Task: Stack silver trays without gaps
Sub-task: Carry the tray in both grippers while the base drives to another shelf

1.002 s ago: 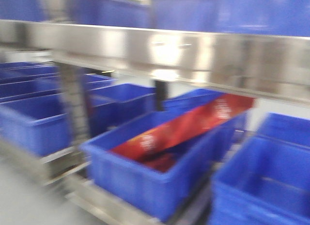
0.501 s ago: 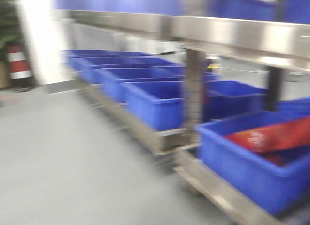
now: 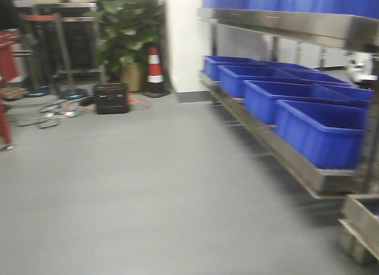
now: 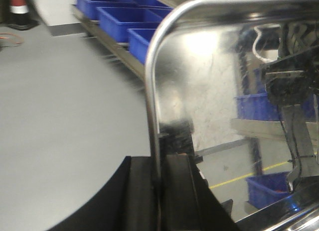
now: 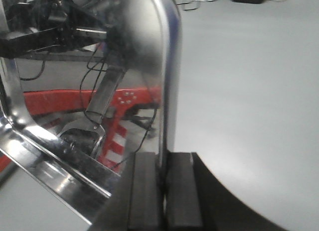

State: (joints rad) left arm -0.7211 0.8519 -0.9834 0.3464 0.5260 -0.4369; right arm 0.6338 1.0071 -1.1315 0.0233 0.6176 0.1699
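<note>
Transport grip on a silver tray [image 4: 209, 91]. The left claw [image 4: 160, 193] is clamped on the tray's rolled rim, with one pad on each side of the thin wall. The right claw [image 5: 163, 188] is clamped the same way on the rim of a silver tray [image 5: 168, 66]; whether both hold one tray cannot be told. The load hangs in the air above the grey floor [image 3: 148, 186], with a red desk at the left edge of the front view and no second tray in view. Blue bins [image 3: 320, 130] line a steel rack [image 3: 284, 153] at the right of the front view, and a traffic cone [image 3: 155, 70] stands well apart. Judgement: the step in hand is carrying. It calls for level, equally tight grips so that the tray neither twists nor slips. Rims and corners should sit square over the tray beneath before lowering.
</note>
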